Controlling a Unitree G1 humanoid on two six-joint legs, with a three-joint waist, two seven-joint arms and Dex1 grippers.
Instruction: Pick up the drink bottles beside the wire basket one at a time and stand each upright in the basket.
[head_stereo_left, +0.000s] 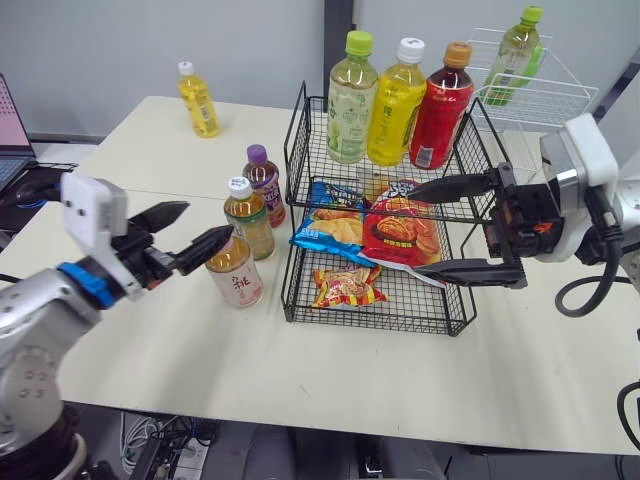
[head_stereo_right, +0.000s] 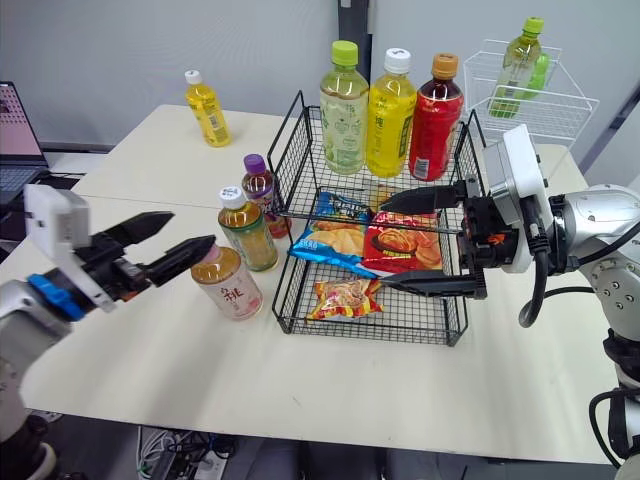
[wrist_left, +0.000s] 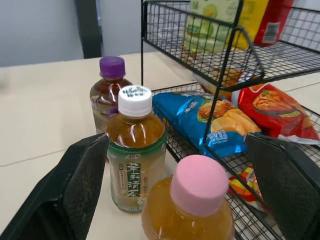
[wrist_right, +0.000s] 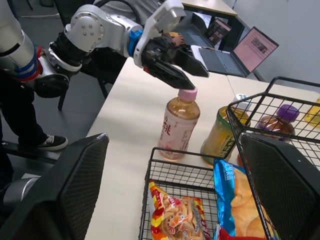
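Well, the tabletop (head_stereo_left: 330, 370) carries the two-tier basket (head_stereo_left: 375, 324), and a green bottle (head_stereo_left: 350, 100), a yellow bottle (head_stereo_left: 395, 105) and a red bottle (head_stereo_left: 440, 110) stand upright on its top tier. My right tool (head_stereo_left: 412, 229) hangs wide open and empty at the basket's front right. My left tool (head_stereo_left: 208, 220) is spread open left of the basket, just over the pink-capped bottle (head_stereo_left: 236, 280), gripping nothing. That bottle stands near the basket's front left corner, with the white-capped bottle (head_stereo_left: 250, 222) and the purple-capped bottle (head_stereo_left: 266, 185) behind it along the basket's left side.

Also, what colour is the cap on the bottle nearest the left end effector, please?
Pink cap; left wrist view.
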